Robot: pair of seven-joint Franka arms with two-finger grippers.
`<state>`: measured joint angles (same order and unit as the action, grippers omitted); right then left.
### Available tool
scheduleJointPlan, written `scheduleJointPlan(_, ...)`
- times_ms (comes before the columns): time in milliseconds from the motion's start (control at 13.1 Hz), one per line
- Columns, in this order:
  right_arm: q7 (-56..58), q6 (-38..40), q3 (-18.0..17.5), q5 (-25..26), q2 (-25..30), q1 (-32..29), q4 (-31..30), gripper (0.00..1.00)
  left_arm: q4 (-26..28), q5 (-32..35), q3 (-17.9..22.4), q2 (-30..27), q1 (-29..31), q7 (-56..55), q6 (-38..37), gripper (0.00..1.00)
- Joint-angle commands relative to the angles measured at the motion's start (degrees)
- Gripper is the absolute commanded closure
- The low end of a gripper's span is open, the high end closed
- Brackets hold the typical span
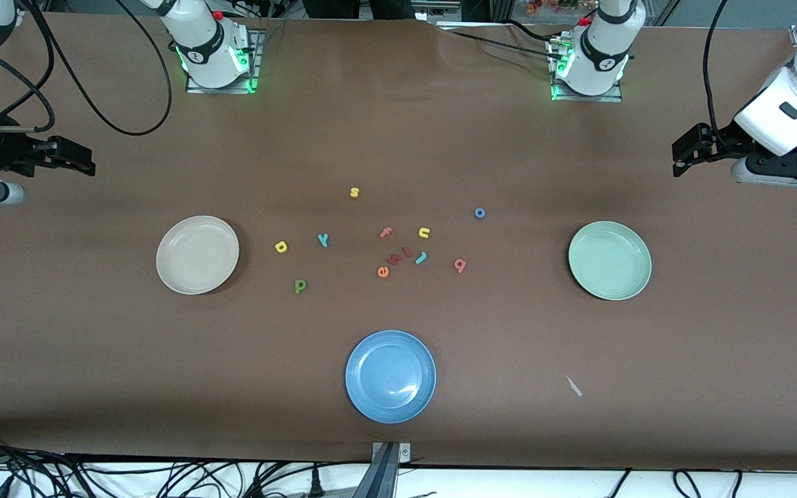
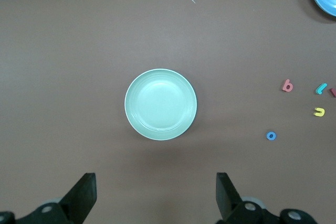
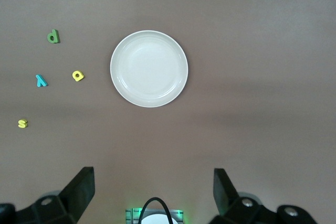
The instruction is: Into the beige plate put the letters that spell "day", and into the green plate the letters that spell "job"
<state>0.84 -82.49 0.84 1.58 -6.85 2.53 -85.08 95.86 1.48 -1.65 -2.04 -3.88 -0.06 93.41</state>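
Observation:
The beige plate (image 1: pixel 197 254) (image 3: pixel 149 68) lies empty toward the right arm's end. Beside it are the yellow "a" (image 1: pixel 281 246) (image 3: pixel 77 75), teal "y" (image 1: pixel 323 240) (image 3: pixel 41 81) and dark green "d" (image 1: pixel 300 286) (image 3: pixel 53 36). The green plate (image 1: pixel 609 260) (image 2: pixel 160 104) lies empty toward the left arm's end. The blue "o" (image 1: pixel 480 213) (image 2: pixel 271 136), salmon "b" (image 1: pixel 460 265) (image 2: pixel 287 85) and teal "j" (image 1: pixel 421 258) (image 2: pixel 321 88) sit between it and the middle. My right gripper (image 1: pixel 73 158) (image 3: pixel 153 179) and left gripper (image 1: pixel 690 149) (image 2: pixel 156 182) hang open and empty, high over the table's two ends.
A blue plate (image 1: pixel 390 375) lies near the front camera. Spare letters sit mid-table: yellow "s" (image 1: pixel 354 192), pink "f" (image 1: pixel 386 233), yellow "u" (image 1: pixel 424 232), orange "e" (image 1: pixel 383 272). A small pale scrap (image 1: pixel 573 386) lies nearer the camera than the green plate.

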Motion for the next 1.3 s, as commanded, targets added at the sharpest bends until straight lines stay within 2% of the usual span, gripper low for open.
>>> scheduleJointPlan(0, 0.7, 1.3, 0.0, -0.7, -0.4, -0.1, 1.3, 0.0, -1.4, 0.3, 0.2, 0.5, 0.0, 0.9, -0.3, 0.0)
scheduleJointPlan(1221, 0.7, 1.3, 0.0, -0.7, -0.4, -0.1, 1.2, 0.0, -1.4, 0.4, -0.5, 0.4, -0.3, 0.9, -0.4, 0.0)
